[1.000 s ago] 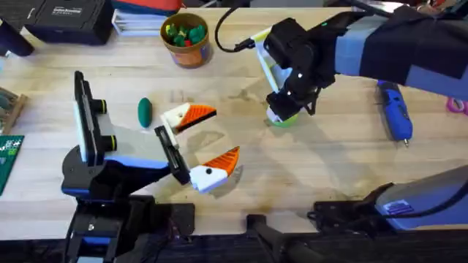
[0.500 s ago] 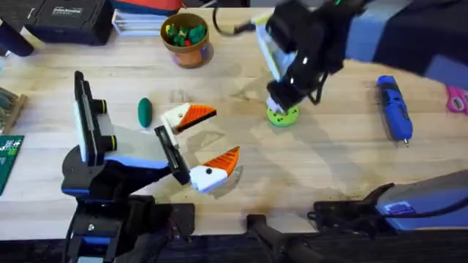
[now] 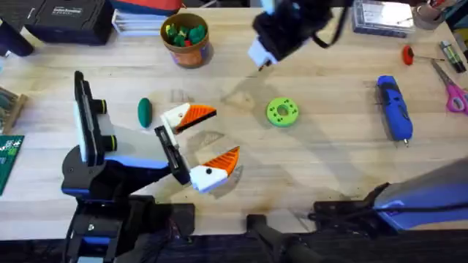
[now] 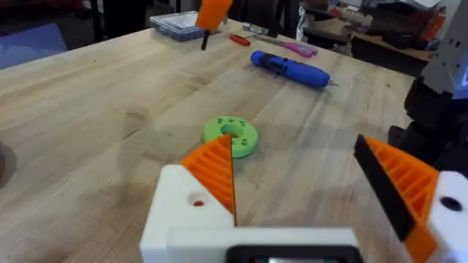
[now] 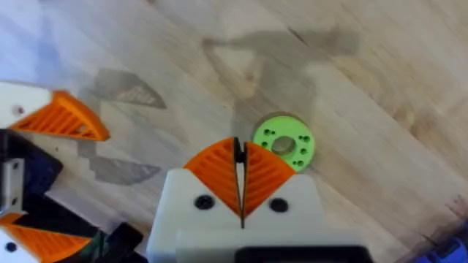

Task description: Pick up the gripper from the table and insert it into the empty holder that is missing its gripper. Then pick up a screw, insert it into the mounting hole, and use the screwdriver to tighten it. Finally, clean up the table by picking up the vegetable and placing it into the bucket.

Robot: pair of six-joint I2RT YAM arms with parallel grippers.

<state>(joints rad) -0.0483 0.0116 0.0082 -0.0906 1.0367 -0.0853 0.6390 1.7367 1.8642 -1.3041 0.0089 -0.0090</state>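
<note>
My left gripper (image 3: 223,134) (image 4: 294,142) hangs open above the table. The white and orange gripper (image 3: 189,115) (image 4: 205,190) (image 5: 66,120) sits at the far end of the black holder (image 3: 167,146); a matching finger (image 3: 216,168) sits at the near end. My right gripper (image 3: 260,52) (image 5: 239,146) (image 4: 210,11) hangs raised behind the green disc (image 3: 282,112) (image 5: 284,142) (image 4: 230,136), shut on a thin dark screw (image 4: 203,40). The blue screwdriver (image 3: 393,107) (image 4: 290,68) lies at the right. The dark-green vegetable (image 3: 145,111) lies left of the fingers. The yellow-orange bucket (image 3: 186,38) stands at the back.
A black case (image 3: 66,18) stands at the back left and a clear box (image 3: 380,14) at the back right. A red-handled tool (image 3: 409,52) and scissors (image 3: 453,91) lie at the far right. A green circuit board (image 3: 9,157) is at the left edge.
My right gripper has lifted off the green disc and moved up and toward the back, uncovering the disc. The left arm and the other things have not moved.
</note>
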